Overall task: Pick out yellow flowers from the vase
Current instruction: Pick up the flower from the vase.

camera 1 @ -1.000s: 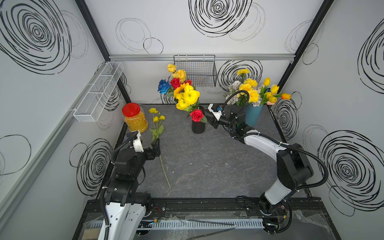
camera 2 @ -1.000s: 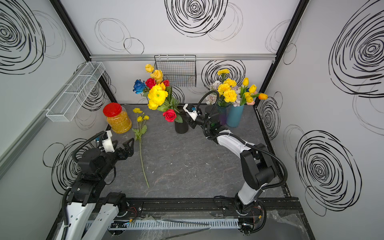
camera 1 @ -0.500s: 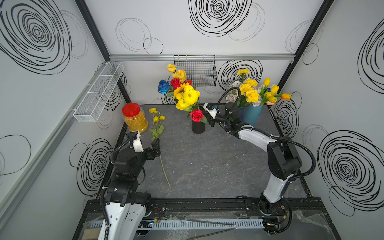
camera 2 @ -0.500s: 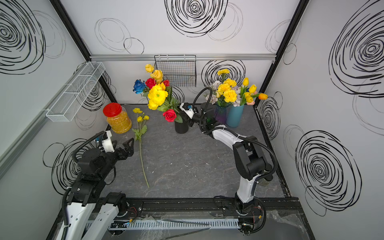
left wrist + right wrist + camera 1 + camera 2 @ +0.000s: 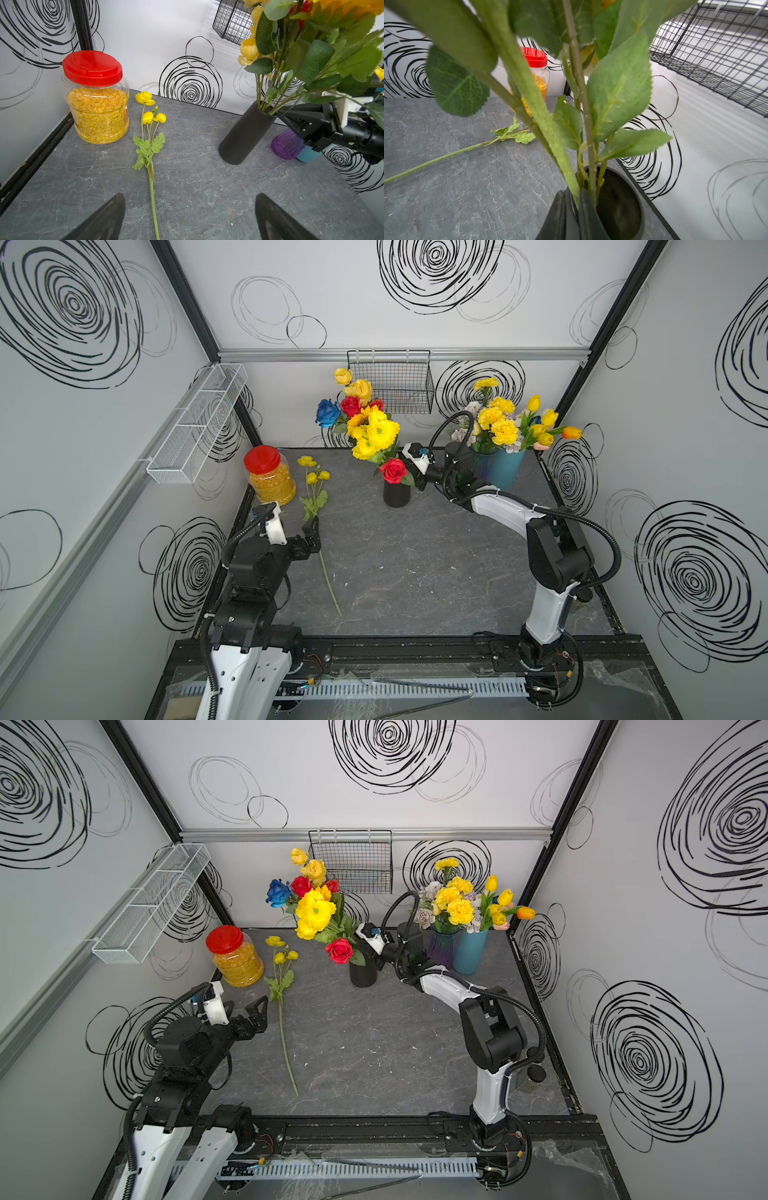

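- Lower left in a top view: the left gripper (image 5: 311,537) is spread wide over the table (image 5: 415,572), with nothing gripped.
- Between its fingers one yellow sprig (image 5: 150,149) is laid flat, so that's one pick done.
- Mid-frame: the right gripper (image 5: 574,199) is clamped on a fuzzy stem (image 5: 542,116) at the black vase (image 5: 397,495) mouth, not pulled out yet.
- Above it, loads of yellow blooms (image 5: 378,433) are left in there.
- Upper right, at the back: more yellow is parked in the far vases (image 5: 505,468), looking untouched.

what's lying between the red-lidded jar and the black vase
A yellow flower sprig lies flat on the grey table, touching neither the jar nor the black vase; the left wrist view shows it best, both top views too.
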`<move>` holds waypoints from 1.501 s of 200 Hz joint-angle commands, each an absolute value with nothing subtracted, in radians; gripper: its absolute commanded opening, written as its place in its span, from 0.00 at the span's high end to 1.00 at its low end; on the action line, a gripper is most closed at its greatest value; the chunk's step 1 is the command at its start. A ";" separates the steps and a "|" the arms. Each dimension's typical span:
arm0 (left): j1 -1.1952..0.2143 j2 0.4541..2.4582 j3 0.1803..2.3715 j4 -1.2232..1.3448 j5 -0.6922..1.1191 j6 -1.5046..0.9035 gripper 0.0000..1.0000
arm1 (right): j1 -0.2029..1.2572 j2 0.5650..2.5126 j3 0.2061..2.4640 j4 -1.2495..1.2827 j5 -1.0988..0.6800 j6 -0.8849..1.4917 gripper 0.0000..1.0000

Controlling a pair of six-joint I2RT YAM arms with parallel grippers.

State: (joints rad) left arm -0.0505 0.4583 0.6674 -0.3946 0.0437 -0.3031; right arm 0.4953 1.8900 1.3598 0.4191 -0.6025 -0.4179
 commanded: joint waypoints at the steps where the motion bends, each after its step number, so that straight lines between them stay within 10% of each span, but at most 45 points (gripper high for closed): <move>1: -0.058 0.448 0.658 -0.364 0.038 -0.304 0.01 | 0.502 1.905 1.402 0.405 -0.599 -0.437 0.82; 300: -0.136 0.441 0.660 -0.379 -0.015 -0.302 0.01 | 0.506 1.842 1.358 0.476 -0.577 -0.398 0.89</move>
